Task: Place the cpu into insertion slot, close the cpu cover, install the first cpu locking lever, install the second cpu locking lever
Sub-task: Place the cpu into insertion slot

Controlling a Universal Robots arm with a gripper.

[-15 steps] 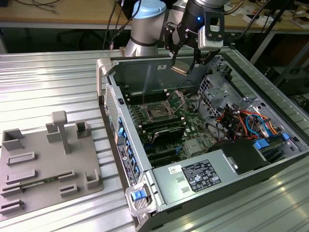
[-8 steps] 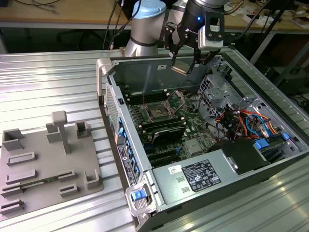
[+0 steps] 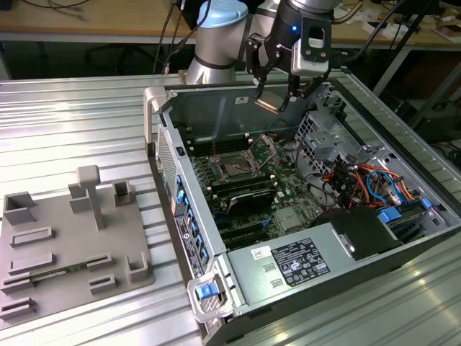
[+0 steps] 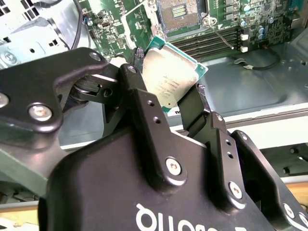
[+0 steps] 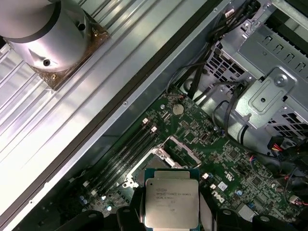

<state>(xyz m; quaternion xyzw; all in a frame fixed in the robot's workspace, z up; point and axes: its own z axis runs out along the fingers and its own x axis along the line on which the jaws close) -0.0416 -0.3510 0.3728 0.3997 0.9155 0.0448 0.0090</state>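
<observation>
The gripper (image 3: 272, 99) is clamped on the cpu (image 4: 168, 79), holding it tilted in the air over the far side of the open computer case (image 3: 209, 108), above the insertion slot (image 3: 236, 167).

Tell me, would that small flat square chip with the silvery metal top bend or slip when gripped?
Probably stiff: the small flat square silver-topped chip shows no bend though the black gripper pinches just its opposite edges. Likely light, since it is so thin. Its smooth metal top looks slippery, so it might slide if nudged.
</observation>
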